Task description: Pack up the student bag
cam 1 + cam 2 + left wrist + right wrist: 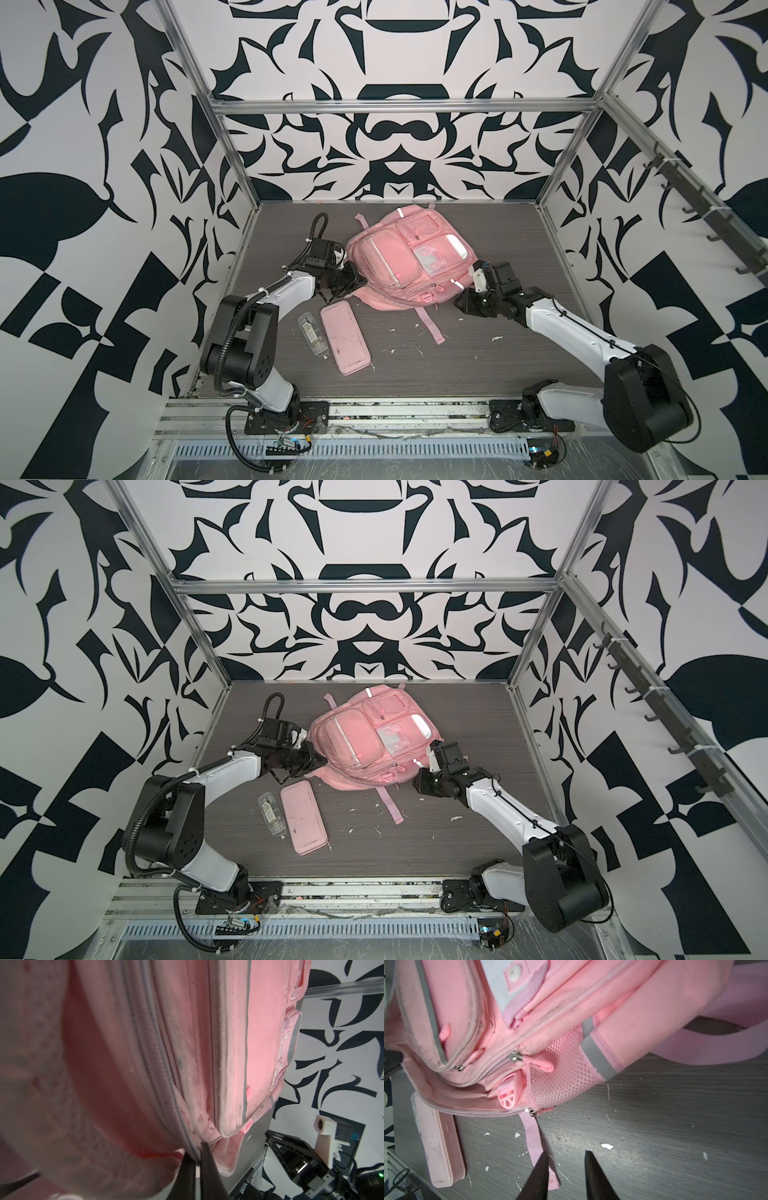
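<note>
Left gripper [197, 1148]: I pinch the student bag [399, 257] edge to steady it.
Right gripper [566, 1152]: a little open, empty.

student bag [399, 257]: 1, between the two grippers | grippers: 2, left gripper [198, 1155] and right gripper [566, 1155] | pink pencil case [345, 338]: 1, near left gripper | clear packet [312, 337]: 1, just beside pencil case | white scraps [607, 1146]: many, uncounted, mostly near right gripper
</note>
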### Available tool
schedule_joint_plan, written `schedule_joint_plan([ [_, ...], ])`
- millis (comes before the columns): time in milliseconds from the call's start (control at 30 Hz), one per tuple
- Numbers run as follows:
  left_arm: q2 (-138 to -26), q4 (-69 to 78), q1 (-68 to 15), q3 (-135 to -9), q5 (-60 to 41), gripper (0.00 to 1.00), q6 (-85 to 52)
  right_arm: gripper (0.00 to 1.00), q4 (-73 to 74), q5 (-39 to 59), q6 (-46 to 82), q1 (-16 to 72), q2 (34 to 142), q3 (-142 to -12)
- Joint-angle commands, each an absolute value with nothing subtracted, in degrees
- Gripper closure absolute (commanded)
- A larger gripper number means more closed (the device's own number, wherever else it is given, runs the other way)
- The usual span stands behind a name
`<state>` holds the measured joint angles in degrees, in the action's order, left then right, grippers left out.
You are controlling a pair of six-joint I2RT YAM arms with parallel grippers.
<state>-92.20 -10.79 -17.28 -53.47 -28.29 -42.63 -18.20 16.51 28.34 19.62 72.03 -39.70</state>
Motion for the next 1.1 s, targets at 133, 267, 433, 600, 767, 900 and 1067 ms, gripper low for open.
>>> schedule_joint_plan([
  [133, -96.9, -16.4, -20.7, -61.5, -23.7, 0.88, -35.4, 0.66, -17.3, 17.3, 28.9, 19.8, 71.9, -42.9],
  [267, -99.8, -18.8, -22.8, -65.3, -21.4, 0.87, -33.2, 0.65, -17.3, 17.1, 28.9, 19.8, 72.0, -43.7],
  [433, -103.2, -20.8, -26.0, -68.6, -20.7, 0.86, -31.2, 0.64, -17.2, 16.7, 28.7, 19.7, 72.4, -44.2],
  [600, -102.3, -21.4, -27.1, -66.9, -18.2, 0.85, -30.2, 0.59, -16.4, 16.3, 27.4, 19.8, 73.7, -45.0],
  [767, -98.5, -21.6, -27.1, -62.4, -15.5, 0.83, -29.7, 0.49, -16.2, 14.7, 25.7, 19.8, 75.9, -47.5],
  [900, -96.6, -21.7, -27.1, -59.2, -13.7, 0.81, -29.3, 0.43, -15.3, 14.4, 24.9, 19.4, 79.2, -50.5],
  [1067, -96.3, -21.5, -27.2, -56.8, -13.4, 0.76, -29.5, 0.39, -13.0, 15.4, 23.9, 17.5, 84.1, -53.4],
])
